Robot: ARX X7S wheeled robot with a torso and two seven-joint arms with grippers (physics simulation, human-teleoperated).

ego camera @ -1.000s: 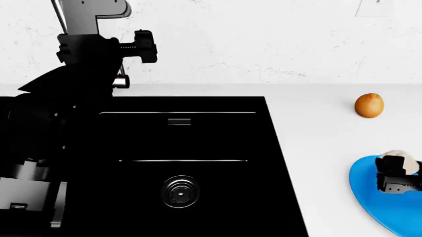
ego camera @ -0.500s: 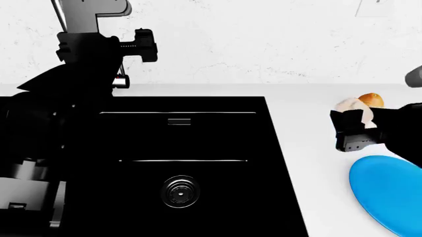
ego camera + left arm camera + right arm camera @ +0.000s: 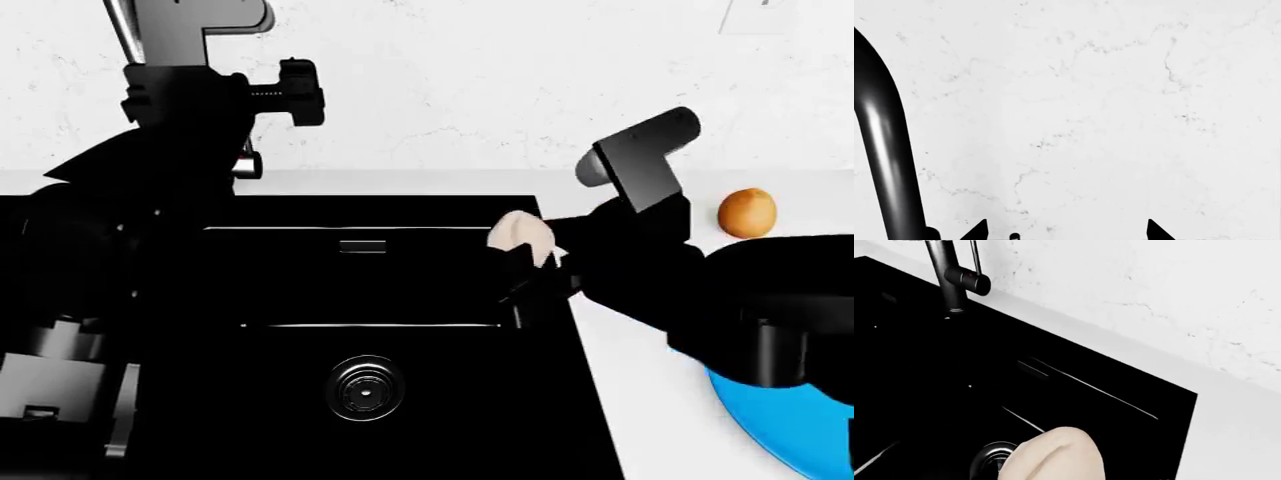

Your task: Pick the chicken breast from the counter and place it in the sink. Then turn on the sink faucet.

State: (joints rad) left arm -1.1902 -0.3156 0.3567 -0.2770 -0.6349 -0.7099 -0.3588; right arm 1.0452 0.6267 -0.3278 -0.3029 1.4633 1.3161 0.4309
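The pale chicken breast hangs over the right rim of the black sink, and my right gripper is shut on it. The right wrist view shows the chicken breast above the basin, close to the round drain; the fingers are hidden behind it. Up by the sink faucet at the back left, my left gripper is open. The left wrist view shows its fingertips wide apart, empty, facing the wall beside the faucet's dark spout. The white counter lies to the right.
An orange-brown egg-shaped object sits on the counter at the right. A blue plate lies at the front right, partly under my right arm. The faucet's base and side lever stand at the sink's back edge. The drain sits at the basin's front.
My right gripper lifted the chicken breast off the blue plate and carried it left to over the sink's right rim. The left arm has hardly moved.
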